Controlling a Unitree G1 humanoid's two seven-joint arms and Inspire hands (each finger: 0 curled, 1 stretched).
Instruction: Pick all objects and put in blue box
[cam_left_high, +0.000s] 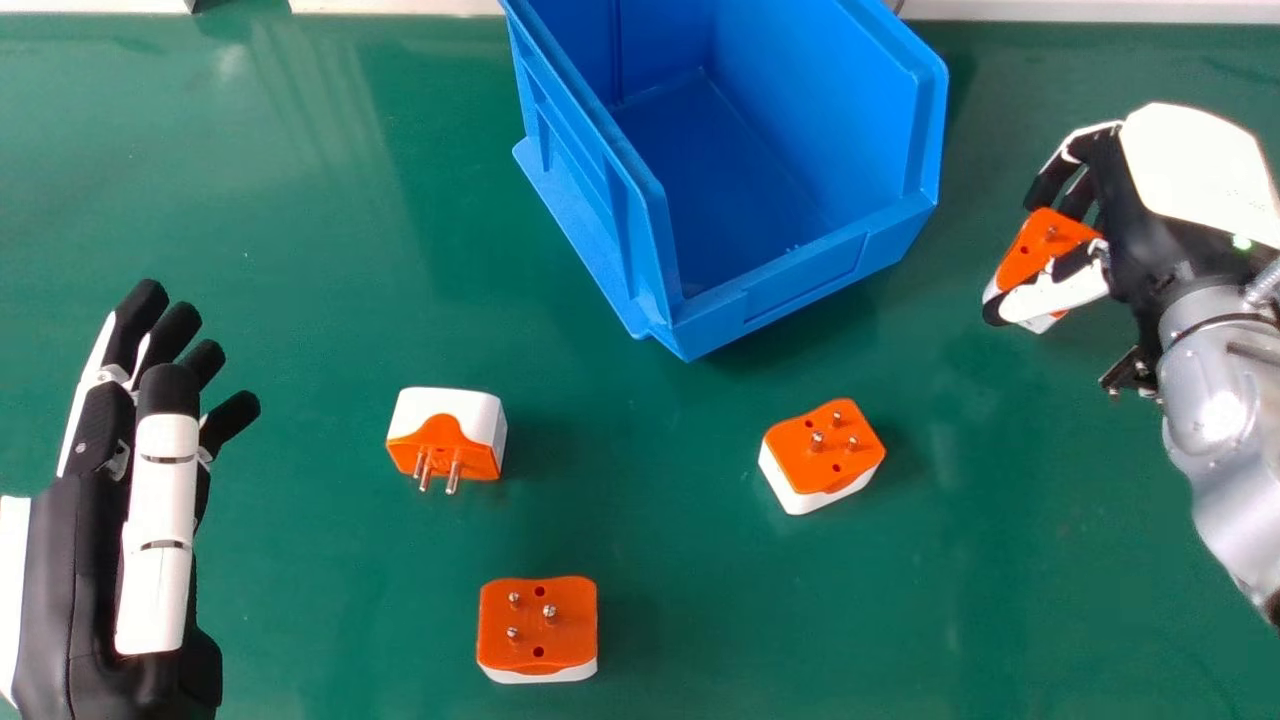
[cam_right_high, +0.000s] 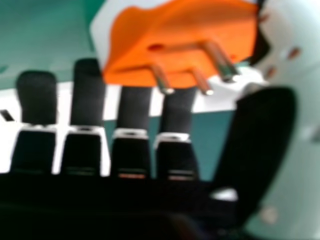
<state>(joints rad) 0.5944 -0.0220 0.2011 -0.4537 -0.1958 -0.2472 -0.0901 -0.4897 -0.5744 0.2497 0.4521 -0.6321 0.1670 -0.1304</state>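
Note:
My right hand (cam_left_high: 1130, 210), right of the blue box (cam_left_high: 780, 290), has fingers and thumb curled round an orange and white plug adapter (cam_left_high: 1045, 245). In the right hand view the same adapter (cam_right_high: 180, 40) shows its metal pins, held between the fingers and thumb of my right hand (cam_right_high: 132, 155). My left hand (cam_left_high: 165, 520) is at the left with straight fingers, holding nothing. Three more adapters lie on the green table: one on its side (cam_left_high: 455, 440) with pins facing the near edge, one pins up (cam_left_high: 822, 450) below the box, and another pins up (cam_left_high: 538, 625) nearer the front.
The box stands at the back middle of the green table (cam_left_high: 300, 600), turned at an angle, and its visible inside holds no adapter. A pale strip (cam_left_high: 1080, 10) runs along the table's far edge.

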